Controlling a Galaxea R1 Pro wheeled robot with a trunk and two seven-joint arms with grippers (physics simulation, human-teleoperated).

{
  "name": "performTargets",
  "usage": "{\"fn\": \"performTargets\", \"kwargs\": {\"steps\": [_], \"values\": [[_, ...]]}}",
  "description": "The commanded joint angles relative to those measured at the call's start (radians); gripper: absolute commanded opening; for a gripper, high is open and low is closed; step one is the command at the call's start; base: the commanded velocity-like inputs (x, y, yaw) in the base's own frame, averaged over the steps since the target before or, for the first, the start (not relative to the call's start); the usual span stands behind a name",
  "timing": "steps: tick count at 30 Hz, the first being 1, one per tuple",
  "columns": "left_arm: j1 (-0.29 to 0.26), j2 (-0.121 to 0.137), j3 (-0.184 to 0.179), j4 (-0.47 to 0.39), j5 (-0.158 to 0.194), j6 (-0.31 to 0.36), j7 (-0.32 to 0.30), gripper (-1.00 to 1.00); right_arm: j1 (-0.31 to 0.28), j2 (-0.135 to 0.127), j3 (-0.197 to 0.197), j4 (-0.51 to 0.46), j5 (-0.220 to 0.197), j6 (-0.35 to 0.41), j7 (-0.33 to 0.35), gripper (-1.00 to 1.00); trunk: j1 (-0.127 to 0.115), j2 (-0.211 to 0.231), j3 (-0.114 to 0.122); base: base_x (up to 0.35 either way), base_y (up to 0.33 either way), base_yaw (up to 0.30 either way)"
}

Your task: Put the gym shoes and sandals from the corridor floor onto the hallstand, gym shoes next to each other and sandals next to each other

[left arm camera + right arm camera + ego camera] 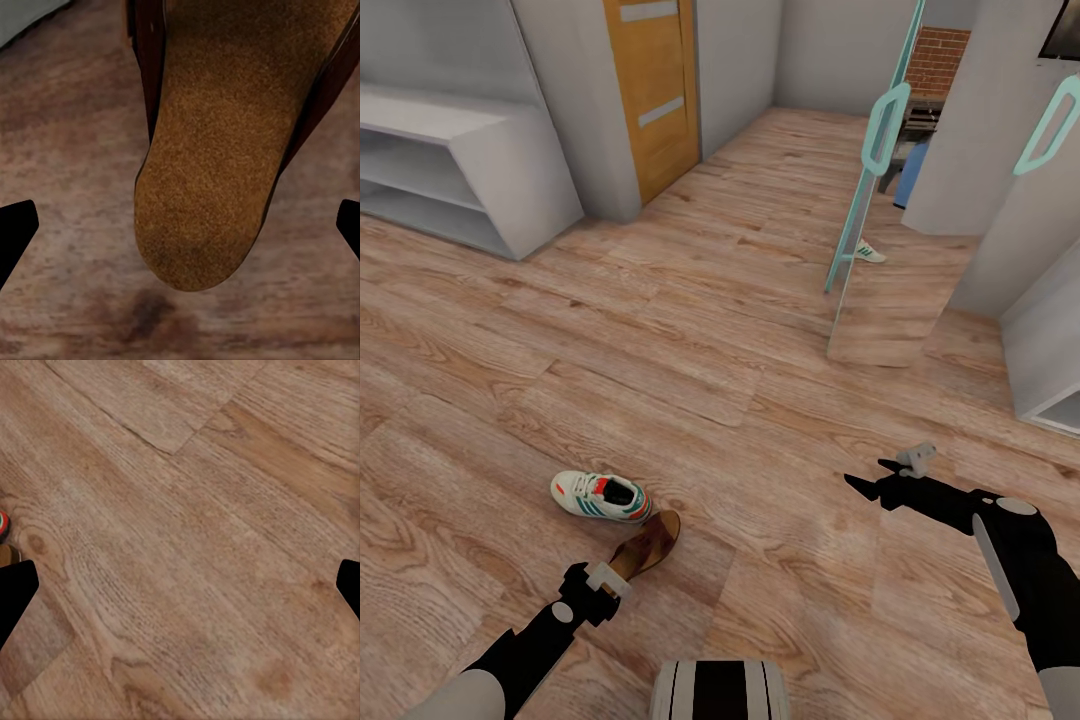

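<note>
Left tool [180, 225] hangs spread wide over a sandal [647, 545] at lower left of the frame, tips either side of its tan footbed. Just above it lies one gym shoe [601, 496] on the corridor floor [690, 340]. Right tool [180, 585] hovers spread apart over bare planks. Upper left stands the hallstand [455, 170].

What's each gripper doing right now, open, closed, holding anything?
Left gripper: open, fingers apart over the sandal, nothing held.
Right gripper: open above the corridor floor, empty.
</note>
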Motion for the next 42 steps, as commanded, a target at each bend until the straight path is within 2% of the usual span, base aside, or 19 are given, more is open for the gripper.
{"fn": "performTargets", "kwargs": {"steps": [1,42], "values": [[0.0,0.001,-0.001,-0.003,-0.01,0.005,-0.001,1.0,-0.001,0.0,-0.001,-0.001,0.0,0.007,0.004,1.0,0.0,0.0,-0.001,0.0,0.0,0.0],[-0.001,0.001,-0.003,-0.003,-0.01,0.005,-0.001,1.0,-0.001,0.0,-0.003,-0.005,0.0,0.007,0.005,1.0,0.0,0.0,-0.001,0.012,0.021,0.0]]}}
